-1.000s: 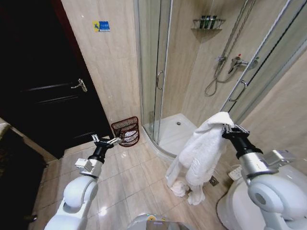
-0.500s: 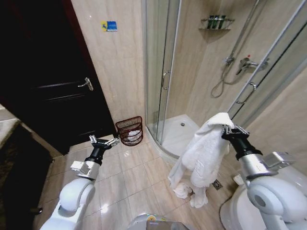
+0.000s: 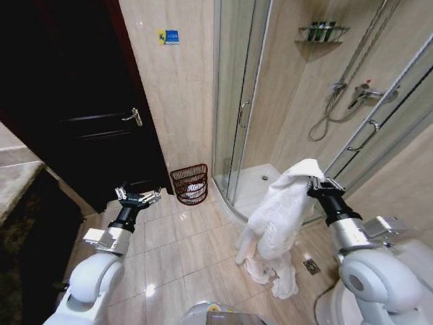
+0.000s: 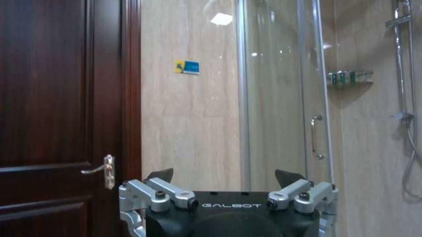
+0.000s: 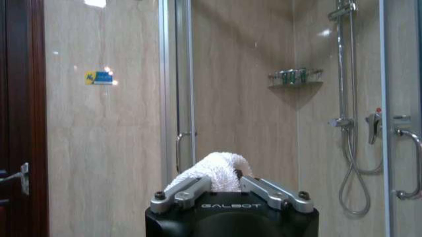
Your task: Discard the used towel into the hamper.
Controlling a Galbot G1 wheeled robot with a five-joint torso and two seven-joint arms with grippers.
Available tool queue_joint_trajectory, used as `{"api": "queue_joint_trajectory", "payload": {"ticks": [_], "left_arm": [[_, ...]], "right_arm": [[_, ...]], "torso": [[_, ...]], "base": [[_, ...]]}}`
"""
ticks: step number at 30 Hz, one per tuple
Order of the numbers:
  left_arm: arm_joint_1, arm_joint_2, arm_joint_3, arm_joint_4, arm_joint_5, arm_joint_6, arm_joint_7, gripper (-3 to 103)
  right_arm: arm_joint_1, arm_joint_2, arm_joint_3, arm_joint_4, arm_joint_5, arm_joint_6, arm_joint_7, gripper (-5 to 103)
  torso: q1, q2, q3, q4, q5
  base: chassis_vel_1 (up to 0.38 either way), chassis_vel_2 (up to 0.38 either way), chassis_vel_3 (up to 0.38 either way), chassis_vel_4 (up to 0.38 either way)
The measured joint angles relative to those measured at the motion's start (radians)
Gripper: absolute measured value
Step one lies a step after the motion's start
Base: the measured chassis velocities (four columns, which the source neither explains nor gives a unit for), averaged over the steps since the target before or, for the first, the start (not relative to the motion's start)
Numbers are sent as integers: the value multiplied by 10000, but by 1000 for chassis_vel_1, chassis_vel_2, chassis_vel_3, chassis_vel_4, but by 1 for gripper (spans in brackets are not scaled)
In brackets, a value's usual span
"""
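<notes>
Whole head view shifted since earlier frame: camera moved, hamper (image 3: pixel 189 183) now nearer centre, on floor at wall foot beside shower door. Right gripper (image 3: pixel 318 184) at 3 o'clock, clamped on white towel (image 3: pixel 281 217) hanging to floor tiles. Left gripper (image 3: pixel 139 196) at 8 o'clock, fingers spread, empty, short of hamper.

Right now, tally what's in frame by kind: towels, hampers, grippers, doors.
Towels: 1, white towel, held in the right gripper
Hampers: 1, hamper, on the floor by the wall
Grippers: 2, left gripper with fingers apart, plus the right
Doors: 2, dark wooden door, glass shower door
Total: 6
</notes>
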Motion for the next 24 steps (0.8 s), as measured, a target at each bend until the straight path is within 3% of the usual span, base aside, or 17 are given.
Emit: {"api": "queue_joint_trajectory", "payload": {"ticks": [11, 24], "left_arm": [[-51, 139, 335, -121, 10, -52, -197, 100], [661, -96, -81, -1132, 112, 17, -341, 100]], "right_arm": [[52, 443, -284, -113, -547, -93, -176, 3], [-56, 466, -372, 3, -620, -93, -290, 3]], "torso": [[0, 0, 0, 1, -1], [0, 0, 0, 2, 0]], "base": [[0, 0, 0, 0], [0, 0, 0, 0]]}}
